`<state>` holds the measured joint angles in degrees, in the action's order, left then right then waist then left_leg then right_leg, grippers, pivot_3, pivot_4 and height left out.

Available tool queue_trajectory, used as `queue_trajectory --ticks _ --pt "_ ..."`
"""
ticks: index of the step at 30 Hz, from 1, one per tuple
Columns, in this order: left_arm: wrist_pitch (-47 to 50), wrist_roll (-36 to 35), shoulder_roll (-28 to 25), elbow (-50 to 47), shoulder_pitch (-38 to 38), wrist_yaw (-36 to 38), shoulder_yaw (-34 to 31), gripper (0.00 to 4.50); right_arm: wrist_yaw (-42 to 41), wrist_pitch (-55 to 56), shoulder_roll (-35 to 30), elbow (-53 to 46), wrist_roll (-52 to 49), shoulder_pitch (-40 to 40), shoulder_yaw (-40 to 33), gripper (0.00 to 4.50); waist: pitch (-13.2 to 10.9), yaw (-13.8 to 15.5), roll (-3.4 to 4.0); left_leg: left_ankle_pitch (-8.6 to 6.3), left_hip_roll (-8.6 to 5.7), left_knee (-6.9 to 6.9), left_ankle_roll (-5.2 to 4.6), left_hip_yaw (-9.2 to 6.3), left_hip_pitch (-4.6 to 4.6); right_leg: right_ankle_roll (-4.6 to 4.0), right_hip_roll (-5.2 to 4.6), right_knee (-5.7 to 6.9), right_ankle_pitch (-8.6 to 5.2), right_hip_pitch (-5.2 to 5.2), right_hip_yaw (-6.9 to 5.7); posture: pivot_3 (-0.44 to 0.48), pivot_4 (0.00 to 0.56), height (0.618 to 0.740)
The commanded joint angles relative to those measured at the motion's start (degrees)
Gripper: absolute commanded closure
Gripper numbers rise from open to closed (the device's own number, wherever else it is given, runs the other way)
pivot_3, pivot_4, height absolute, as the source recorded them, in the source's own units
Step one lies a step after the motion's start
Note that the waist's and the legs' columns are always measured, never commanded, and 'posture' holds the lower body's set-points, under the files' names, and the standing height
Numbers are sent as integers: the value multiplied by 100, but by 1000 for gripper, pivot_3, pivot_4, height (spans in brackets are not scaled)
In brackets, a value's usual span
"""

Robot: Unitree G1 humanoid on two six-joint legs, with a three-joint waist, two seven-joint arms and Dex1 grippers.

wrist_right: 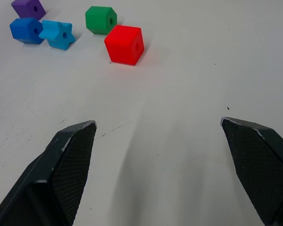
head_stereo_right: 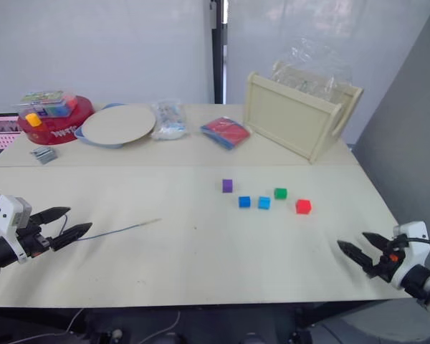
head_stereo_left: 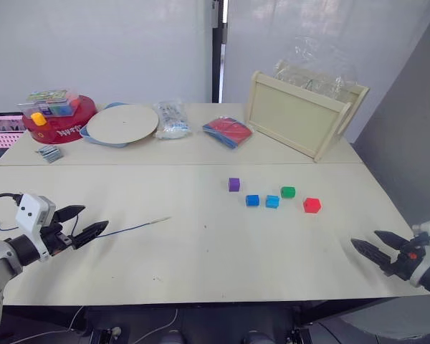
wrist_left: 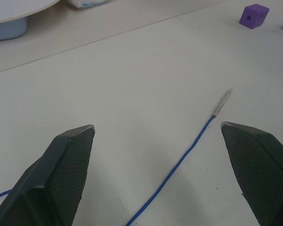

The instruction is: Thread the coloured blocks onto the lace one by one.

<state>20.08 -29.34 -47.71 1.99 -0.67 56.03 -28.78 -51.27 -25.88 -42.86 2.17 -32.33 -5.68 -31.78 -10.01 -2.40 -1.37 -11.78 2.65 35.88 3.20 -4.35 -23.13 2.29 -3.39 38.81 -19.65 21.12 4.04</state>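
Observation:
Five coloured blocks lie in a loose row on the table's right half: purple, dark blue, light blue star-shaped, green and red. The thin blue lace lies flat at the left, its pale stiff tip pointing toward the blocks. My left gripper hovers open over the lace's near part, the string running between its fingers. My right gripper is open near the front right edge, short of the red block.
At the back stand a red tub with a yellow piece, a round pale plate, a plastic bag, a red-blue packet and a wooden tray on its side. A seam crosses the table.

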Motion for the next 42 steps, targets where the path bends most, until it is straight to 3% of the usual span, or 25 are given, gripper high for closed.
queue_trajectory --ticks 1,9,14,19,23,27,34,36,42 --pt "59 -81 -175 -45 -121 63 -67 0 -44 98 -29 -6 -60 1 -104 38 0 0 0 0 0 0 0 0 0 0 0 0 0 0 0 0 150 740" --pt "216 -184 -49 -251 -18 425 250 0 -340 15 147 -322 -323 345 281 38 1 -24 3 0 1 1 0 0 2 0 1 6 0 0 1 0 150 740" --pt "76 -85 56 110 -457 812 863 0 -826 -198 -43 -561 -332 702 1000 38 1 8 4 0 2 8 0 0 2 0 3 13 0 0 0 0 150 740" --pt "-821 697 134 1162 -1564 1528 2010 0 -1475 -356 -428 -1030 -167 1237 2037 38 0 49 7 1 -4 20 0 -2 -3 0 1 15 0 1 -3 0 150 740" --pt "-1519 1187 326 2289 -2536 1892 2559 0 -1578 -357 -578 -1299 -70 1555 2397 38 0 88 7 0 -5 31 0 -5 -11 1 2 17 0 3 -8 0 150 740" --pt "-2045 1484 519 3343 -3240 2197 2839 0 -1486 -411 -597 -1571 -56 1734 2523 38 0 99 6 0 -5 41 -2 -5 -15 2 2 18 0 3 -7 0 150 740" --pt "-2740 1932 712 4629 -3763 2529 3105 0 -1083 -578 -496 -2045 -179 1651 2426 38 0 74 6 0 -4 48 -4 -6 -20 3 4 21 -1 6 -9 0 150 740" --pt "-3087 2303 769 5090 -3874 2493 3334 567 -937 -613 -496 -2206 -206 1513 2335 0 0 86 6 0 -5 54 -4 -6 -19 3 4 25 -1 5 -9 0 150 740" --pt "-3321 2495 972 5522 -4087 2821 3501 2514 -739 -694 -508 -2496 -270 1237 2158 0 3 121 10 -2 -8 60 -6 -6 -16 5 2 27 -2 1 -8 0 150 740"
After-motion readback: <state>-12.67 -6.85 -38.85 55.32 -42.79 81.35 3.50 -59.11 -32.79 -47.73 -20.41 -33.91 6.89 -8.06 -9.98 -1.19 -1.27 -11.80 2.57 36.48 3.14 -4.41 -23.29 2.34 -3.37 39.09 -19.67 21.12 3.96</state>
